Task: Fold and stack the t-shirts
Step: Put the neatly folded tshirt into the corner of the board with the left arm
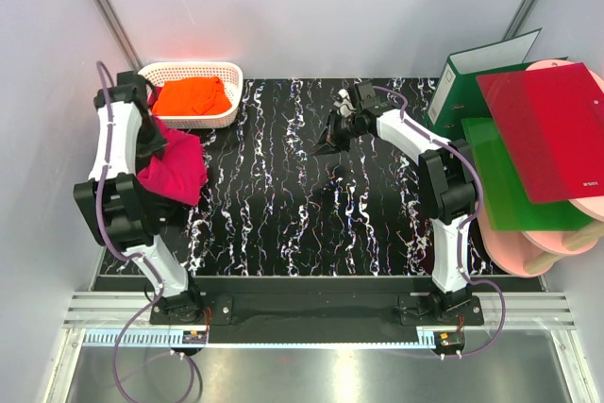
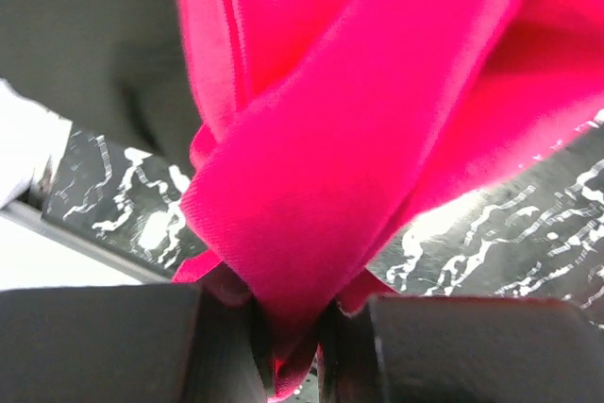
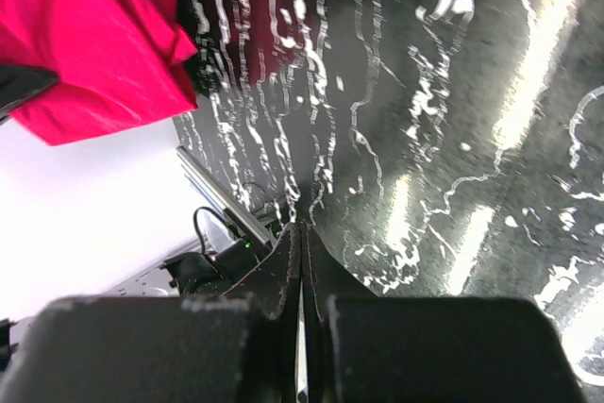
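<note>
Pink t-shirt point(image 2: 311, 167), tight in left gripper point(image 2: 294, 351)

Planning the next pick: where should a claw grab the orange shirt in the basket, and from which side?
Pinch a raised fold near the middle of the orange shirt, coming straight down from above. It lies bunched inside the white basket, whose walls would likely block a sideways approach.

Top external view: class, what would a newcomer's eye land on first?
The crimson-pink t-shirt bunched at the left edge of the table, pinched in the left gripper. Next, the orange t-shirt in the white lattice basket at the far left corner, and the glossy red folder on the right.
</note>
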Controlling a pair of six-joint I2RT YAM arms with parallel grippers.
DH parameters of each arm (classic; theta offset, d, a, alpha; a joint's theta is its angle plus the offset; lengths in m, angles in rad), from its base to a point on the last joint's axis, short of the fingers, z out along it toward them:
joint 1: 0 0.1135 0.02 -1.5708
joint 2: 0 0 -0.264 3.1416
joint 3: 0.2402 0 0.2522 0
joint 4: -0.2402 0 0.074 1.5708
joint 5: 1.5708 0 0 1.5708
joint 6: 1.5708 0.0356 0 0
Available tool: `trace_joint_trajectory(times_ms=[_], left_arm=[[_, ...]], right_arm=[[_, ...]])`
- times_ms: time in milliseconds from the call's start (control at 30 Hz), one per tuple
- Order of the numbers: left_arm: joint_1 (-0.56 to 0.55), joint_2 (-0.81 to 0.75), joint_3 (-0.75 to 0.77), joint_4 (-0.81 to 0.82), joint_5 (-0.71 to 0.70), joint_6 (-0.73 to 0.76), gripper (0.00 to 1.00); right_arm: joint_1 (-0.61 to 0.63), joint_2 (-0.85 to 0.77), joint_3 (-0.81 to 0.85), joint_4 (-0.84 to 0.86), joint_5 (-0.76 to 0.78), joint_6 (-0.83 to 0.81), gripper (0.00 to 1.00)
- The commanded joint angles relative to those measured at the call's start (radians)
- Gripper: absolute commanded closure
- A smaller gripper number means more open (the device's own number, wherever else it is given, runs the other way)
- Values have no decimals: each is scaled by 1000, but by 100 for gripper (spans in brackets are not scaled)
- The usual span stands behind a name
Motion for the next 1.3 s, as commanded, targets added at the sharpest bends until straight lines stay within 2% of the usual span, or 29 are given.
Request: trace_joint_trajectory(times_ms=[0, 200, 467, 733, 1033, 1267], left_arm=[[81, -9, 17, -7, -49, 23, 100], [192, 9, 45, 12, 16, 0, 100], [249, 77, 118, 3, -19, 1, 100], [304, 110, 99, 12, -98, -3, 100], [381, 143, 132, 28, -85, -22, 100], [393, 215, 186, 29, -48, -22, 100]], right_arm=[[-2, 20, 84, -40, -46, -42, 98], [-2, 48, 113, -73, -60, -56, 98], [-2, 69, 115, -85, -78, -66, 98], [-2, 91, 128, -94, -89, -70, 98], [-2, 112, 131, -99, -101, -59, 98], [-2, 115, 128, -99, -106, -56, 98]])
